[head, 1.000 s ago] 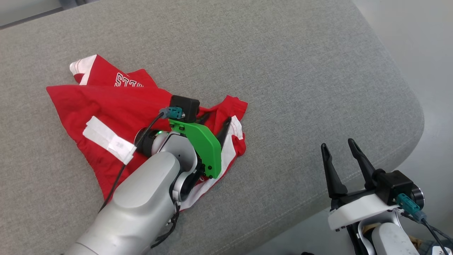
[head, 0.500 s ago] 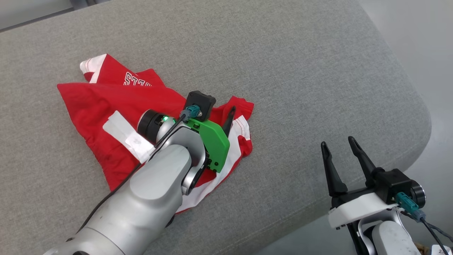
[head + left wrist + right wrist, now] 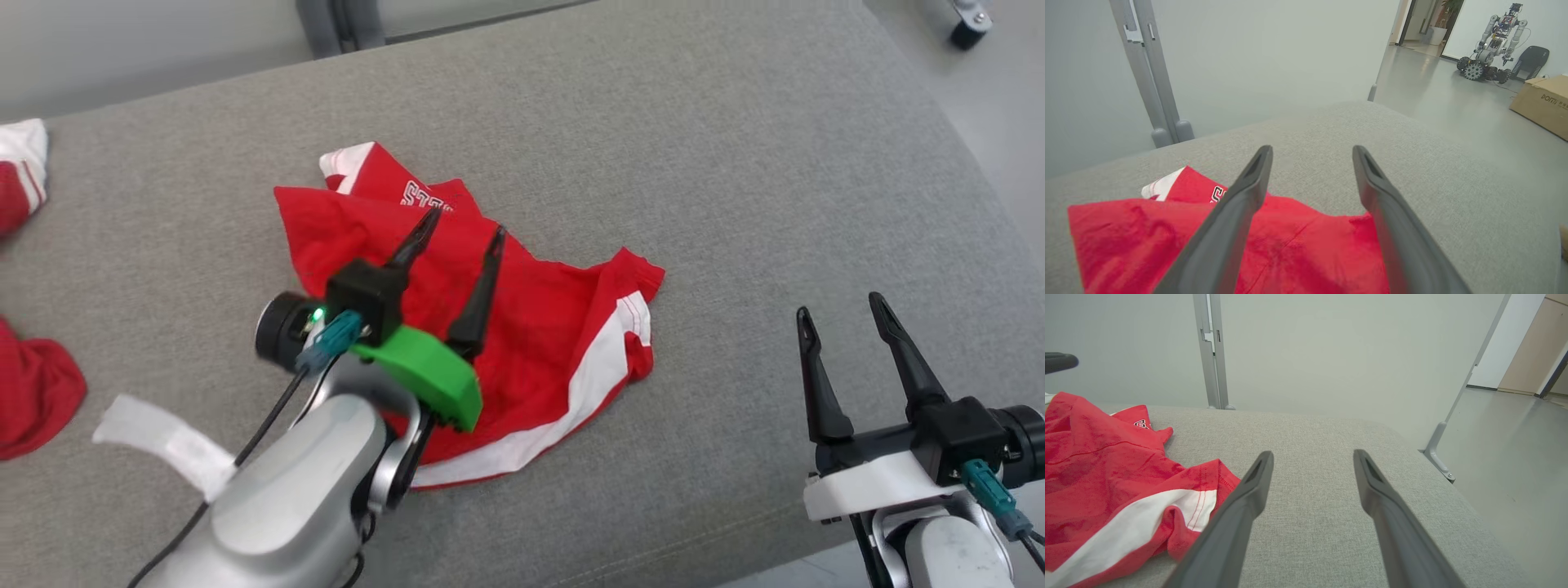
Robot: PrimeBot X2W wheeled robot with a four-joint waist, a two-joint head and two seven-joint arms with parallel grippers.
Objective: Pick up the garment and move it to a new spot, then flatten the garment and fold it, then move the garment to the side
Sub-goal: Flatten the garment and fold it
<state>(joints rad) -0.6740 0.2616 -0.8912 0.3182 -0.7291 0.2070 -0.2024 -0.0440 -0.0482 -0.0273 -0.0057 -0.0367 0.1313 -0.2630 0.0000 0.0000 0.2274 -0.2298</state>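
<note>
The garment (image 3: 555, 327), red shorts with white side stripes and white lettering, lies crumpled on the grey cushion (image 3: 735, 163). My left gripper (image 3: 463, 224) hovers over its left half, open, fingers pointing toward the lettering with nothing between them. In the left wrist view the left gripper (image 3: 1311, 151) stands open above the red garment (image 3: 1306, 249). My right gripper (image 3: 841, 309) is open near the cushion's front right edge, apart from the cloth. The right wrist view has the right gripper (image 3: 1312, 453) open and empty, the garment (image 3: 1106, 477) to its left.
Other red-and-white clothes (image 3: 20, 167) lie at the cushion's left edge, with another red piece (image 3: 33, 400) below them. White tape (image 3: 163, 441) sticks out from the cable beside my left forearm. Grey posts (image 3: 339, 24) stand behind the cushion. Floor, another robot (image 3: 1490, 45) and a cardboard box (image 3: 1541, 104) lie to the right.
The head camera has turned, shifting the whole picture right. My left gripper opened, let go of the garment and lifted, now pointing up the view. The right gripper stayed open.
</note>
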